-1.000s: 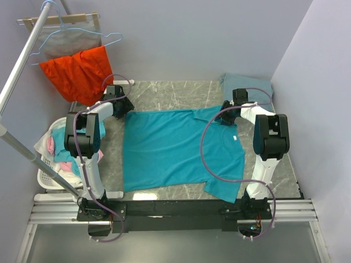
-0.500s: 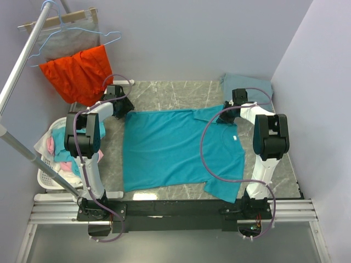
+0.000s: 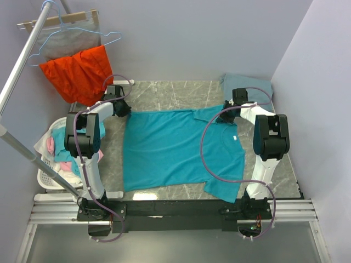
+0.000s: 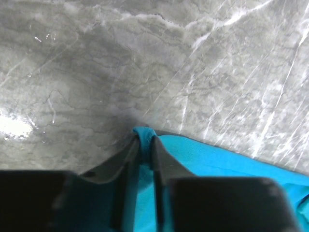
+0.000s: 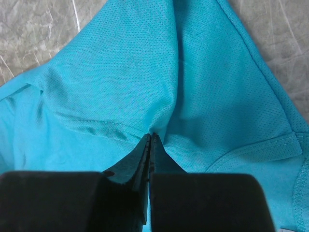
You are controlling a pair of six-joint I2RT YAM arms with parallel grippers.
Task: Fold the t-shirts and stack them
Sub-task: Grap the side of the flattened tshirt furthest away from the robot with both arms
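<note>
- Overhead view: the teal t-shirt (image 3: pixel 175 148) lay spread flat across the middle of the bench (image 3: pixel 164 90), with its neck label toward the right of the frame and its hem toward the left.
- The grey-blue t-shirt (image 3: pixel 249 83) lay in the upper right corner of the bench, apart from both hands and untouched.
- The left hand (image 3: pixel 122 109) sat at the upper left corner of the teal t-shirt. In the left wrist view its fingers (image 4: pixel 126 159) were closed on a small tuck of the hem corner, with bare bench beyond the tips.
- The right hand (image 3: pixel 226 116) sat at the upper right of the same shirt, near the sleeve and shoulder. In the right wrist view its fingers (image 5: pixel 143 150) were shut on a pinch of the mesh cloth, and creases ran out from the tips.
- Step in hand, as judged: both ends of the upper side edge were gripped, ready for the first lengthwise fold of the teal t-shirt. Only the upper sleeve was folded in, and stacking had not begun.
- The next move probably called for both hands to lift together and carry that edge toward the bottom of the frame, level and at matching pace, so that the cloth laid over without bunching.
- An orange-red garment (image 3: pixel 77 74) hung on a rack at the upper left, off the bench.
</note>
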